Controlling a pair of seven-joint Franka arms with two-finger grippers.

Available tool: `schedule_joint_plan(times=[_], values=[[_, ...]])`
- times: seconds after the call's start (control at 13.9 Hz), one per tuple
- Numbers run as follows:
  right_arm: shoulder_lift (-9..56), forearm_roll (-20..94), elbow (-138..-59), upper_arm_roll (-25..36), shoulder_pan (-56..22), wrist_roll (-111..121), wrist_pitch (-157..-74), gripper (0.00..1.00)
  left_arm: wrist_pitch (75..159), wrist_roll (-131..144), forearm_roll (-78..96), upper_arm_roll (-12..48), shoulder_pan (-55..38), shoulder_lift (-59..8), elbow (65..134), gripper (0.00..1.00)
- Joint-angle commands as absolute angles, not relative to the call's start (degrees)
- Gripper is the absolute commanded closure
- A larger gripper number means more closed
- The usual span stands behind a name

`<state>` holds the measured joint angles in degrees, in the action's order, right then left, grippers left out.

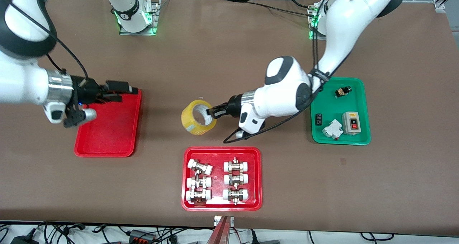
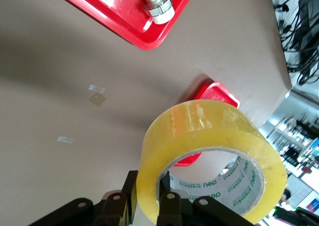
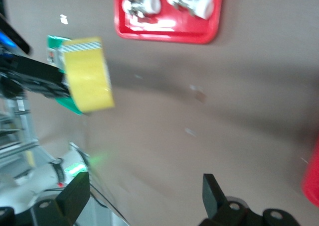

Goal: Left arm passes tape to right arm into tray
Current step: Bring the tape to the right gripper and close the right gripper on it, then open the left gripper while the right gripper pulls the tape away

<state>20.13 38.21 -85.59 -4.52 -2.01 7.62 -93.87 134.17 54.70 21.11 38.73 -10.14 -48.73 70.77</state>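
Over the table's middle, left gripper pinches tape; open right gripper, at nine o'clock over tray, should grasp the rim squarely.

High front camera looks down across the whole table. Left wrist camera sits close above its gripper's tape. Right wrist camera faces that same tape from well off.

Bare brown table lies between the held tape and the plain red tray; right gripper overhangs that tray's rim, tray of fittings nearer the camera
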Motion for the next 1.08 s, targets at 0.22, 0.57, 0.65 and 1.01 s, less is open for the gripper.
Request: schedule_joint_plan(times=[0.22, 0.57, 0.65, 1.01], values=[[25.57, 43.15, -85.43, -4.75, -7.55, 10.9, -106.06, 0.0, 141.49, 59.77, 22.5, 37.71, -14.67, -54.14, 64.42, 1.0], [28.82, 44.82, -85.34, -4.75, -12.21, 10.9, -116.44, 0.0, 141.5, 59.24, 22.06, 37.44, -14.68, -54.23, 64.6, 0.99], [29.0, 44.82, -85.17, -4.75, -12.65, 10.9, -117.33, 0.0, 141.5, 59.24, 21.97, 37.44, -14.68, -54.23, 64.69, 0.99], [29.27, 44.3, -84.82, -4.66, -12.74, 10.99, -117.6, 0.62, 141.5, 57.74, 22.06, 37.44, -14.41, -54.14, 64.95, 0.99]])
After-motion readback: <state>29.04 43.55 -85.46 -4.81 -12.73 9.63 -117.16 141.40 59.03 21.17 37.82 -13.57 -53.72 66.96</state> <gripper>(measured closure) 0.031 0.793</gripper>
